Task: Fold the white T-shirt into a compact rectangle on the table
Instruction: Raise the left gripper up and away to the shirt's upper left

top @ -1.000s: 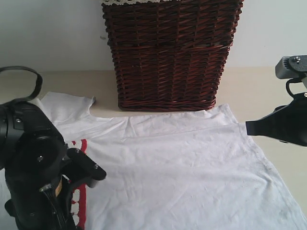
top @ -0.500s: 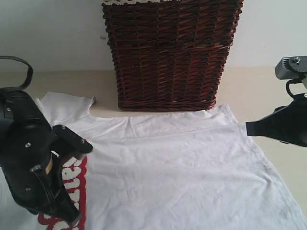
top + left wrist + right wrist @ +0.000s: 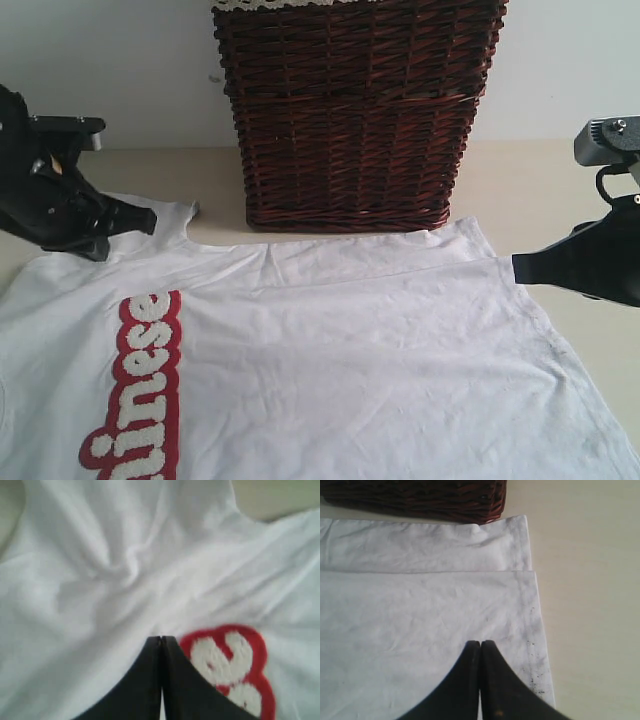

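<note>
White T-shirt (image 3: 350, 340) lies flat on bench (image 3: 530, 190), far edge just beside wicker basket (image 3: 355, 110). Left tool (image 3: 145, 220) closed at sleeve edge. Right tool (image 3: 518, 268) closed at shirt's right edge, bare bench beyond.

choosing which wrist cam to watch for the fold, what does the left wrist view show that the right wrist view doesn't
Only the left wrist view: red-outlined fuzzy lettering and a bunched crease in the cloth. Only the right wrist view: the dark wicker basket and the shirt's stitched edge, flecked with dark specks. Both: the white T-shirt, some of the table, and each arm's own tool shut over the cloth: the left tool, the right tool. Neither view settles whether cloth is pinched.
</note>
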You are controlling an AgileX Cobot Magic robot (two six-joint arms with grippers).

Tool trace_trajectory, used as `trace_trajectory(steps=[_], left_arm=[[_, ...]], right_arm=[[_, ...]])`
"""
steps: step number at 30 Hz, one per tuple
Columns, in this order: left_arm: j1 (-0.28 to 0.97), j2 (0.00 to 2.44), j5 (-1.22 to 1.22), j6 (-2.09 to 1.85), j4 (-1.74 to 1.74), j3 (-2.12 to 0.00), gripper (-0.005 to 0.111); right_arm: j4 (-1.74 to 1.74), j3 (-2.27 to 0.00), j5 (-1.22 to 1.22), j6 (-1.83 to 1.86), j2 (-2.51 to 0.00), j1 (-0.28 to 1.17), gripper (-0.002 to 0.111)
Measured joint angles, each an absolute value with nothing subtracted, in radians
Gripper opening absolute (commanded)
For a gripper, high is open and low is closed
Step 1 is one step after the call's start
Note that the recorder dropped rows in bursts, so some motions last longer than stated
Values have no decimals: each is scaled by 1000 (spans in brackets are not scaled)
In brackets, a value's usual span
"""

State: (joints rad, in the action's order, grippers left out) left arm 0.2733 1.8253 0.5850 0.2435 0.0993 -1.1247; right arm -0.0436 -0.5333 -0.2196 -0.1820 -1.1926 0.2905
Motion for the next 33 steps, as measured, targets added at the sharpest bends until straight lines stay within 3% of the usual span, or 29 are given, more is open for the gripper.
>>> trace_trajectory(steps=[12, 24, 33], left_arm=[[174, 2281, 655, 141, 84, -1602, 0], [116, 2526, 813, 7, 75, -2055, 0], [85, 2608, 947, -48, 40, -2255, 0]], right_arm=[[-44, -531, -229, -182, -1193, 290, 0], [-44, -531, -234, -182, -1193, 290, 0], [-40, -531, -238, -182, -1193, 290, 0]])
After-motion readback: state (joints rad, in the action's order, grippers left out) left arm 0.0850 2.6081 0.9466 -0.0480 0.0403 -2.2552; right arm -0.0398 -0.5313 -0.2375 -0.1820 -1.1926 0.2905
